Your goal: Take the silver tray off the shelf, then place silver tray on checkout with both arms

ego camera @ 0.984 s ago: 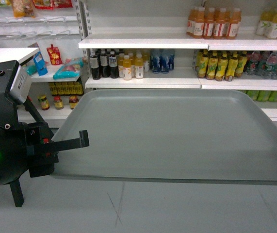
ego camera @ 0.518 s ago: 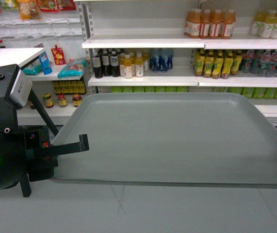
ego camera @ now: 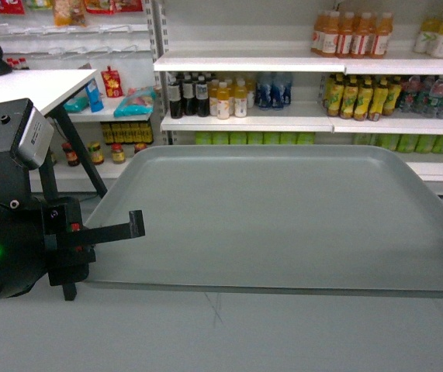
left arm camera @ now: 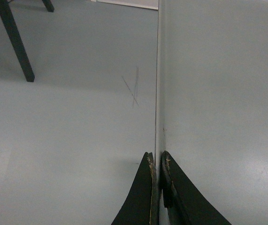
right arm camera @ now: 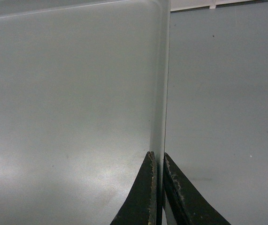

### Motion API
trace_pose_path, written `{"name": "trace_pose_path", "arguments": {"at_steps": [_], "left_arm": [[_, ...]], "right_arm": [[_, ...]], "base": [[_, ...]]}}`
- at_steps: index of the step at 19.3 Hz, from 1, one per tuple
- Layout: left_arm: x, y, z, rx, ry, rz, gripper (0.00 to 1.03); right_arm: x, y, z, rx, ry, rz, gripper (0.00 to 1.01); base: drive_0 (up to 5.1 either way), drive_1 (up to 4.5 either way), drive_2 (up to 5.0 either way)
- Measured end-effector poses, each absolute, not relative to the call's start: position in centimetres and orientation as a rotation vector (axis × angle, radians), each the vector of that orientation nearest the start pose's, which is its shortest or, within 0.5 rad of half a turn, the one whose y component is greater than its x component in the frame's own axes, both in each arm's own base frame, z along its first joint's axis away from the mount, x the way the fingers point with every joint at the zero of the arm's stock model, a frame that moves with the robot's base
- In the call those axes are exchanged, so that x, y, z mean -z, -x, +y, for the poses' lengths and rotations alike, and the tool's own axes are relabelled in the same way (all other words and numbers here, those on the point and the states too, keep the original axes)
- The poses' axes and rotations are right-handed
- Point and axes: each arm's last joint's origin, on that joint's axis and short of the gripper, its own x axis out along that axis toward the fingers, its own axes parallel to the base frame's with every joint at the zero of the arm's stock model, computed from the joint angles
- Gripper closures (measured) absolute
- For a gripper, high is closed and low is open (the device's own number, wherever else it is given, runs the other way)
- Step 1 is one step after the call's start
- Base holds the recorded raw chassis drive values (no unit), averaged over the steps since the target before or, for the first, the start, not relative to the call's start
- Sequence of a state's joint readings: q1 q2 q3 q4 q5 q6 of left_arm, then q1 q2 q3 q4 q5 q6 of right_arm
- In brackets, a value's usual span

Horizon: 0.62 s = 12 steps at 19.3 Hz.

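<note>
While pinched tight on the left rim, left gripper point(left arm camera: 156, 164) clamps the silver tray point(ego camera: 283, 217). Right gripper point(right arm camera: 158, 161) likewise nipped onto the opposite rim. Tray level, lifted clear above the grey floor point(left arm camera: 68, 131), well apart from the shelf point(ego camera: 252, 122) of bottles point(ego camera: 213, 97) behind. Black table leg point(left arm camera: 14, 40) off left.

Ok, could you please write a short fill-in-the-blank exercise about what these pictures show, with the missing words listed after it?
1. The large flat grey-green tray is gripped at its two short edges by ____ end effectors.
2. The left end effector is ____ on the tray's rim.
3. Under the tray there is only grey ____, so the tray is carried in the air.
4. On the white store shelves behind the tray stand many ____ of drinks.

Missing words: two; shut; floor; bottles
</note>
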State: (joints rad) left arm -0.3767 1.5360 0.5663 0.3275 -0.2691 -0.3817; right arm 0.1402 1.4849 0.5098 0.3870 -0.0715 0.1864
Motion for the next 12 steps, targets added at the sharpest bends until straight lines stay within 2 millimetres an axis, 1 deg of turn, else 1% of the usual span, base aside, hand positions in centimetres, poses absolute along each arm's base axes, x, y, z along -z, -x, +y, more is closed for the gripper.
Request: {"name": "trace_pose_path", "arguments": {"at_steps": [12], "left_arm": [[-14.17, -25.9, -9.41, -0.01, 0.166, 0.62, 1.0]], "right_arm": [[-14.36, -26.19, 4.01, -0.154, -0.16, 0.606, 0.99]], "base": [[-4.9, 2.47, 2.5]]}}
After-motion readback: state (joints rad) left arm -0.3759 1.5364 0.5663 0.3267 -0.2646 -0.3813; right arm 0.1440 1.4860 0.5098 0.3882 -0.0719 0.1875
